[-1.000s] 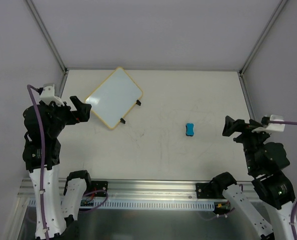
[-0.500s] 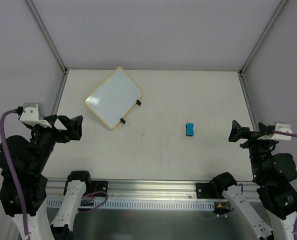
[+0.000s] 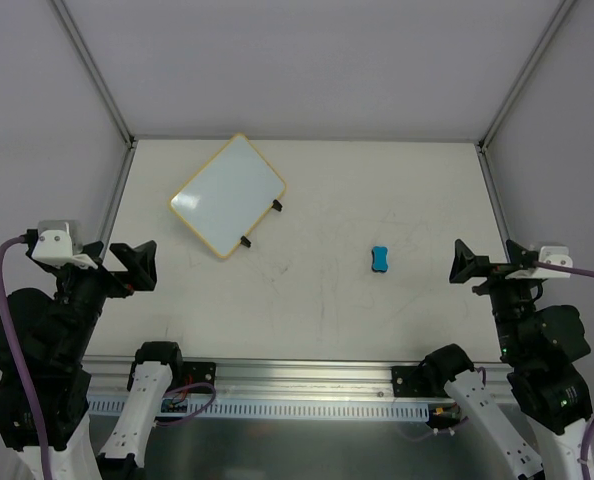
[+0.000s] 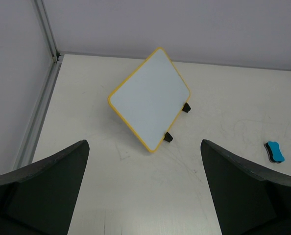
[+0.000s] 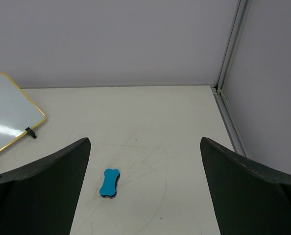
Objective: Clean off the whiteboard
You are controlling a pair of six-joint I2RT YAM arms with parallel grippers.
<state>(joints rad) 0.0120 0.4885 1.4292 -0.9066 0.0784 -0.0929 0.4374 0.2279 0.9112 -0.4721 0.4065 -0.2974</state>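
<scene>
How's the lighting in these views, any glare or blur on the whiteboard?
Top external view: soft, even light, sharp; the small yellow-rimmed white rectangular whiteboard shows a small glare spot near its left corner. Left wrist view: board crisp, evenly white. Right wrist view: a pale bright streak crosses the board.

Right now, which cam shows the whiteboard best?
Left wrist: the whiteboard sits whole and large mid-frame, with a clean surface and both black tabs visible. Top external also shows it whole, but smaller. Right wrist catches only part of it, cut off at the frame's left edge.
</scene>
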